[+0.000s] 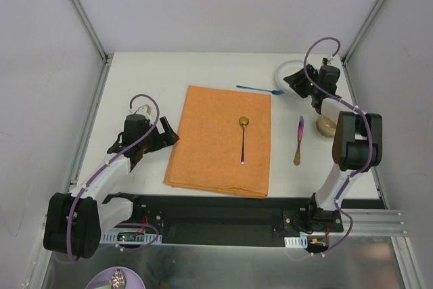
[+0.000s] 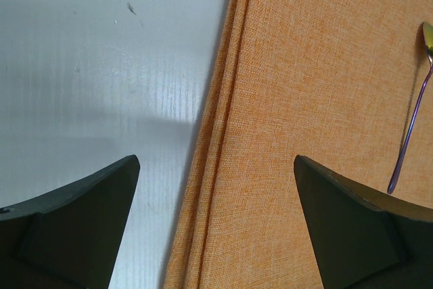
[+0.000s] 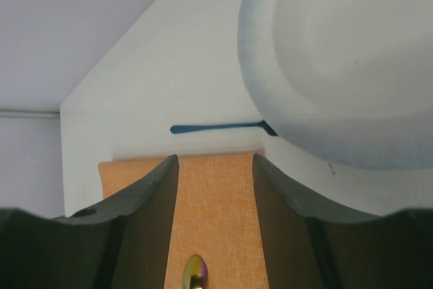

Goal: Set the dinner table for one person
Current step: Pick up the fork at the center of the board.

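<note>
White dinner table (image 1: 135, 79): right gripper (image 3: 214, 162) half-open, empty beside plate (image 3: 325, 65); its rim is not between your fingers

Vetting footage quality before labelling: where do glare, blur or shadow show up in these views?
Top external: even light, no hard shadows on the white table. Left wrist: pale sheen on the tabletop, orange cloth weave sharp, the left tool's fingers dark and soft-edged. Right wrist: the white plate looms close and slightly blurred; the blue utensil is legible.
</note>
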